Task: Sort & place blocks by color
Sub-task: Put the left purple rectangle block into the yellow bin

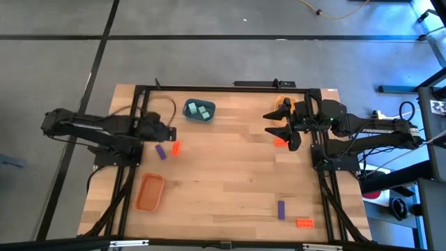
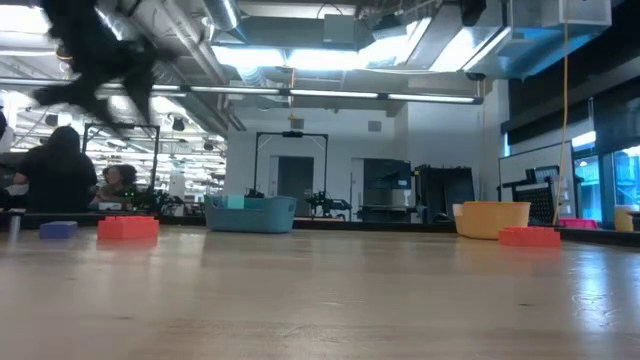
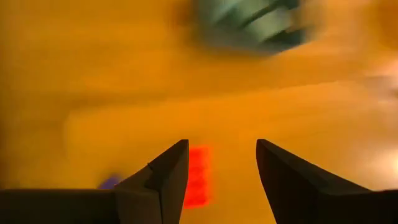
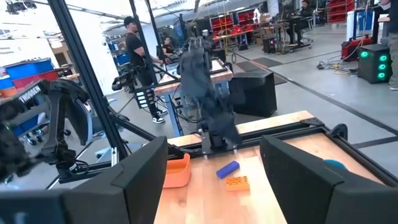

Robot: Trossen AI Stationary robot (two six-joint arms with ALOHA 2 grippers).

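As we look down on the pale wooden table [image 1: 230, 181], an orange-red rectangular plastic block [image 1: 304, 223] lies nearest its front edge at the right corner, with a small purple plastic block [image 1: 281, 209] just beside it, standing lengthwise. To the left sits a shallow orange plastic tray [image 1: 150, 192], nothing visible in it. Farther back on that side, we see the left gripper [image 1: 171, 134], fingers parted and holding nothing, poised above a second orange-red block [image 1: 175, 147] and a second purple block [image 1: 161, 151], which lie near each other but apart. Across the table, the right gripper [image 1: 281, 130] hangs with jaws spread wide and bare, over a third orange-red block [image 1: 279, 141], close to a yellow-orange plastic tray [image 1: 282, 104] at the far right corner. At the far edge, a blue plastic tray [image 1: 198, 111] holds pale teal-green cube-like blocks [image 1: 198, 109]. Beyond the table, the low camera shows us seated people [image 2: 58, 170] in a workshop.
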